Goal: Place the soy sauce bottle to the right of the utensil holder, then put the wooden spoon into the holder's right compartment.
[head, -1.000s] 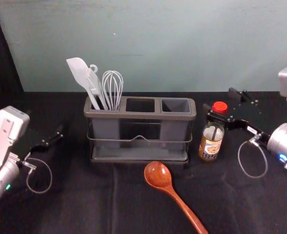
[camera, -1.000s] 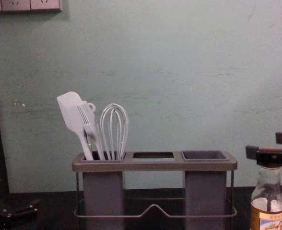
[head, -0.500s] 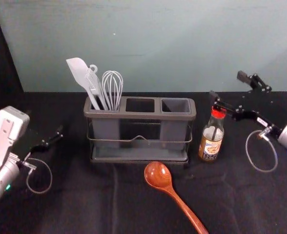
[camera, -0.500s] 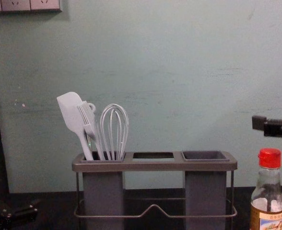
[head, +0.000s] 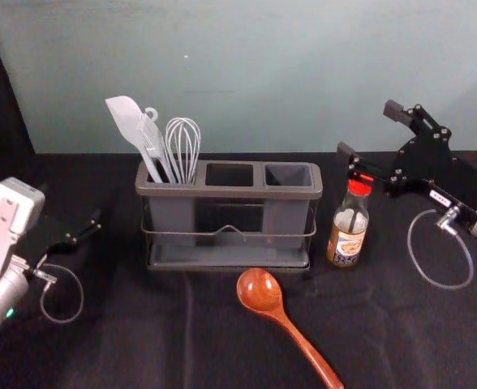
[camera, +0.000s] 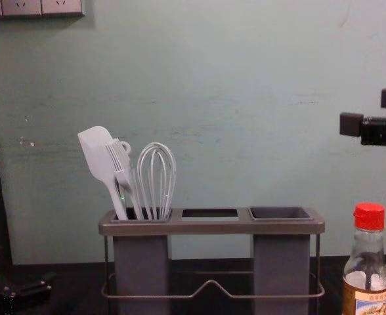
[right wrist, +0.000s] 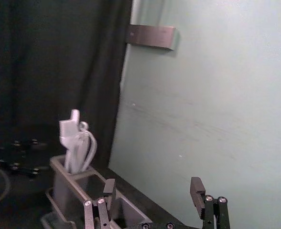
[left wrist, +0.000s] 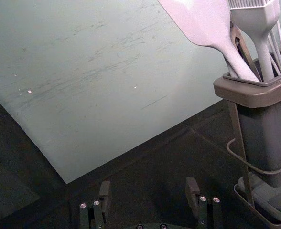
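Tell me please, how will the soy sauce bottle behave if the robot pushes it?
The soy sauce bottle stands tall and slim, so a push near its red cap would probably tip it. It looks like clear glass: likely stiff, perhaps slippery and breakable.

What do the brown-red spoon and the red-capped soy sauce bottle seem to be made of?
The brown-red spoon looks like varnished wood, judging by its warm tone and the glossy highlights in its bowl. The red-capped soy sauce bottle appears to be smooth clear glass, possibly clear plastic: its upper part is see-through and shiny. Its opaque red cap is probably plastic.
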`<control>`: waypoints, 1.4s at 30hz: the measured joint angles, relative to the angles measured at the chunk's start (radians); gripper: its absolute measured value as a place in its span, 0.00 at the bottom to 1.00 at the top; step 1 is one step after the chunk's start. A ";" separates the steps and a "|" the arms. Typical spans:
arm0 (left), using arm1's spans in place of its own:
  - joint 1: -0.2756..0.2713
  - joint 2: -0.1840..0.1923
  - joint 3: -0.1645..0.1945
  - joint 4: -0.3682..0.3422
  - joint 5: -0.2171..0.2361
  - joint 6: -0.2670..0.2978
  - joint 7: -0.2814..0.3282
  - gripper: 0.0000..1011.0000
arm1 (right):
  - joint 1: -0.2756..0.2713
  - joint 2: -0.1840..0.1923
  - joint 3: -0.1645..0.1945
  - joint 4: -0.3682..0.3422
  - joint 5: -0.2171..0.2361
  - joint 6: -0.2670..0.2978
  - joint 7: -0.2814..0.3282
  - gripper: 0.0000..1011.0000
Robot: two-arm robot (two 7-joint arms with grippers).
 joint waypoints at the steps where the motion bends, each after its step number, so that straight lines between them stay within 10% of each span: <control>1: 0.000 0.000 0.000 0.000 0.000 0.000 0.000 1.00 | -0.002 0.004 0.000 -0.009 0.004 0.006 0.004 0.99; 17: 0.000 0.000 0.000 0.000 0.000 0.000 0.000 1.00 | 0.061 0.102 -0.095 -0.140 0.149 0.248 0.140 0.99; 26: 0.000 0.000 0.000 0.000 0.000 0.000 0.000 1.00 | 0.152 0.114 -0.224 -0.213 0.140 0.569 0.060 0.99; 35: 0.000 0.000 0.000 0.000 0.000 0.000 0.000 1.00 | 0.232 -0.003 -0.322 -0.211 0.164 0.987 -0.126 0.99; 42: 0.000 0.000 0.000 0.000 0.000 0.000 0.000 1.00 | 0.277 -0.098 -0.367 -0.150 0.131 1.161 -0.201 0.99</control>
